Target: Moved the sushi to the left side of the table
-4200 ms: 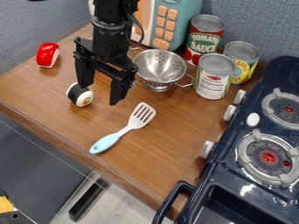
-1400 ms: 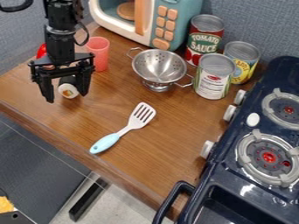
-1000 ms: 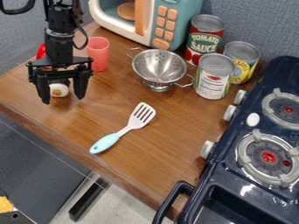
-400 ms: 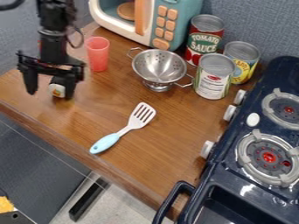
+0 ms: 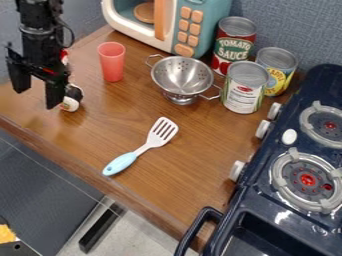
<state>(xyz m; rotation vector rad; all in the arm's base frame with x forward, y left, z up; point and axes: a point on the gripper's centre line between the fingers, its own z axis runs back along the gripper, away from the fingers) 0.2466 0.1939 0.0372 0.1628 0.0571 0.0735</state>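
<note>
Wooden table, sushi on its left side, gripper spread wide and empty just beside it. Sushi's round, so one bump from the right finger could probably send it rolling.

Bright, diffuse light washes the wooden table, where we see soft shadows near the front edge and glints on the steel colander and dark stove.

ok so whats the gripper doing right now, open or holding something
Black two-finger gripper: open, holding nothing; the black-and-white toy sushi roll lies beside it, outside the fingers.
</note>
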